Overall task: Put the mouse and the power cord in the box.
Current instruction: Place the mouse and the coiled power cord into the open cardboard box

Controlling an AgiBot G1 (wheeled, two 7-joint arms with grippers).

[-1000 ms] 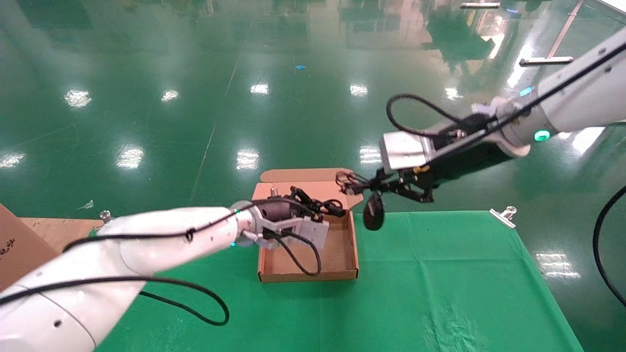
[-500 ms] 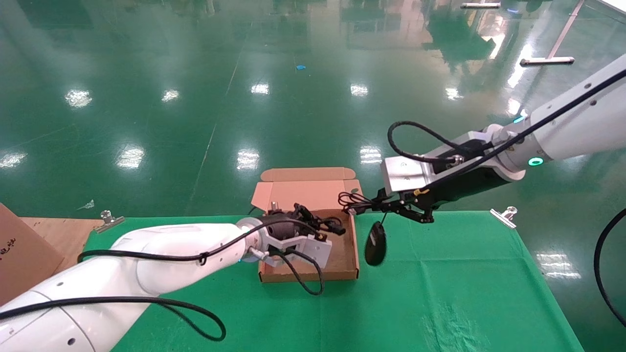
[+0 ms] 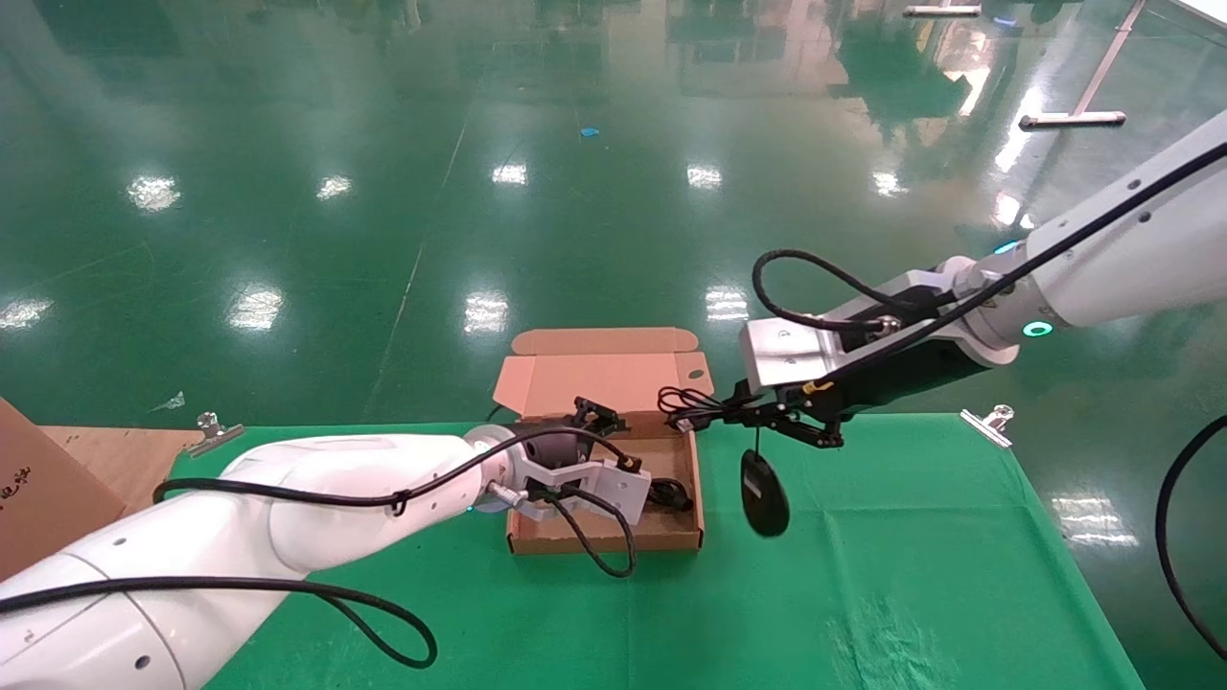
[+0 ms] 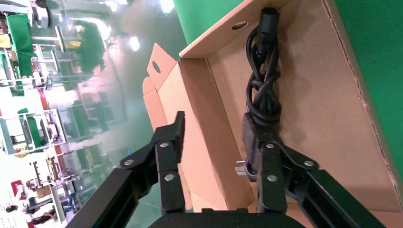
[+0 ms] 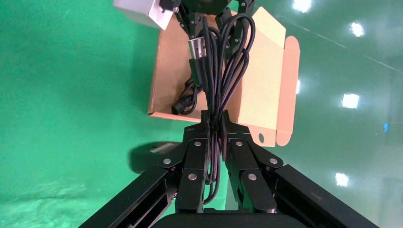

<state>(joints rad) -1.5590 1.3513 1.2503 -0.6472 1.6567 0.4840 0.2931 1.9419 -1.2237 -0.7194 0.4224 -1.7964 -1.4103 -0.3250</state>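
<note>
Since half a second ago: finds the loosely coiled black power cord (image 3: 668, 494) out of the left gripper (image 3: 596, 418) and down in the shallow square brown cardboard mailer box (image 3: 604, 541), and the small black oval wired mouse (image 3: 764, 492) swung further right. From the head view: shows that left gripper over the far half of the box, and the right gripper (image 3: 729, 414) just beyond the box's right wall, pinching the mouse's thin bundled cable, with the mouse dangling outside the box over the green cloth-covered table (image 3: 911, 537). Judges the cord step done and the mouse step in hand; calls next for carrying the right gripper leftward over the open box, lowering until the mouse rests on the cardboard, then parting the jaws, with the left arm drawn clear first. From the left wrist view: shows the left gripper (image 4: 216, 128) partly open and holding nothing, one finger overlapping the plug end of the power cord (image 4: 263, 90), which lies along the floor of the box (image 4: 313, 118); cannot tell whether that finger touches it. From the right wrist view: shows the right gripper (image 5: 215, 121) clamped tight on the looped black mouse cable (image 5: 223, 57), USB plug sticking out past the tips, the mouse (image 5: 152, 156) partly hidden behind the fingers, and the box (image 5: 166, 61) ahead with the power cord (image 5: 187, 102) inside.
</note>
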